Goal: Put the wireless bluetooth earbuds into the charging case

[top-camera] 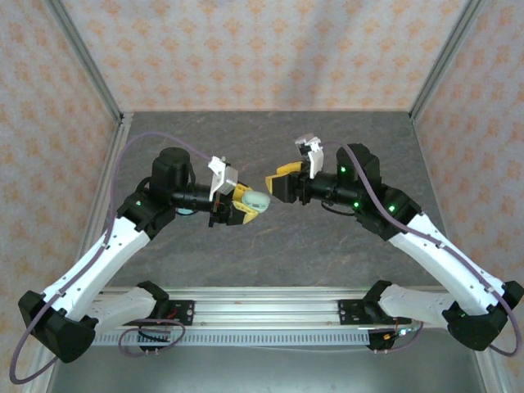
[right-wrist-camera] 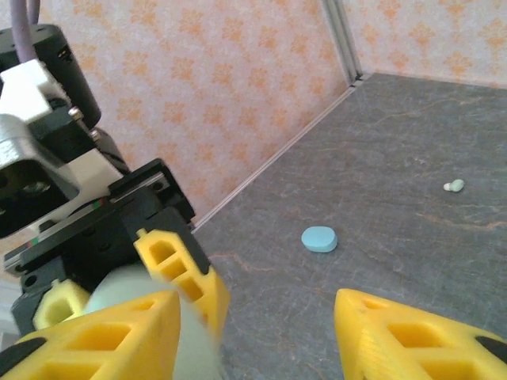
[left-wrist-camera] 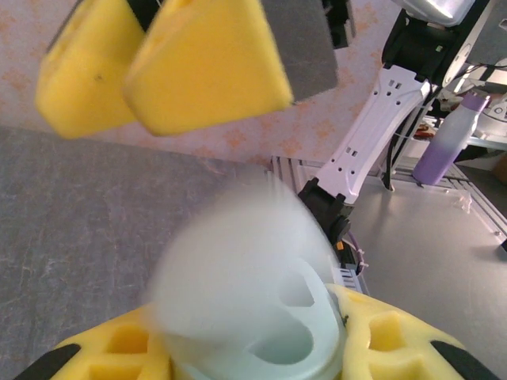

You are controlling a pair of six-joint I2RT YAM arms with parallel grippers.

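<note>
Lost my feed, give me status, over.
Left gripper shut on pale green case, off the table. Right gripper open, facing it. One whitish earbud on table. Nothing blocking.

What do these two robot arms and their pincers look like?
The left arm and right arm are white with black joints. The left gripper and right gripper have chunky yellow fingers with cut-out holes. Purple cable runs along each arm; green lights dot the right.

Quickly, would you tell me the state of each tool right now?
Left tool: closed on the pale green charging case.
Right tool: open, holding nothing.
</note>
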